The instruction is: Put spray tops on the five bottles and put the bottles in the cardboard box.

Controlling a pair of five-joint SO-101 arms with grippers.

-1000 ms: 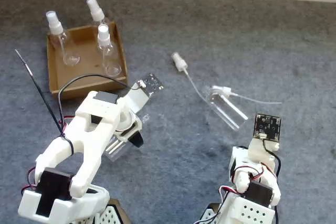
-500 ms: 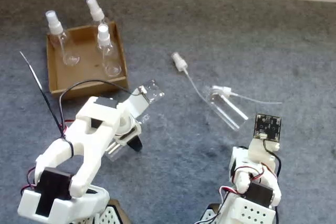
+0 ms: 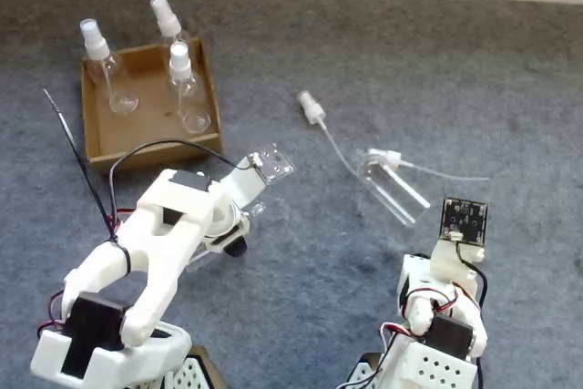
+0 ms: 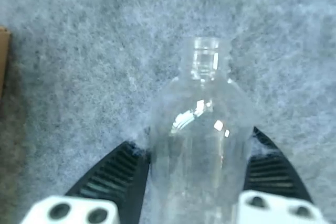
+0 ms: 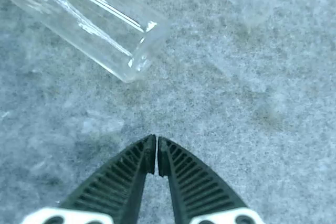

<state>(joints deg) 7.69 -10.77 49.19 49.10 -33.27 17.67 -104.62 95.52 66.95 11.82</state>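
Clear plastic forms the open-necked bottle (image 4: 202, 129) that the left arm's (image 3: 164, 243) jaws are clenched on. One ribbed jaw sits on either side of its body, and the neck points away from the wrist over the grey-carpeted bench (image 3: 510, 79). The bottle looks empty and light. Its smooth, glossy walls would probably slip, or flex, under a hard squeeze. The wide midsection, where it is gripped now, seems the safest hold, since it leaves the neck free for a top.

The right arm's (image 3: 442, 316) jaws are pressed together on nothing, low over the bench and just short of the base of a second bottle (image 5: 89, 19) lying on its side. A spray top (image 3: 390, 158) with a thin dip tube lies across that bottle. Another spray top (image 3: 312, 108) lies apart from it, nearer the cardboard box (image 3: 91, 148). The tops look small and rigid at the head, so they are likely best pinched there. The tubes seem flimsy and liable to bend.

Three capped bottles (image 3: 187, 88) stand in the box.
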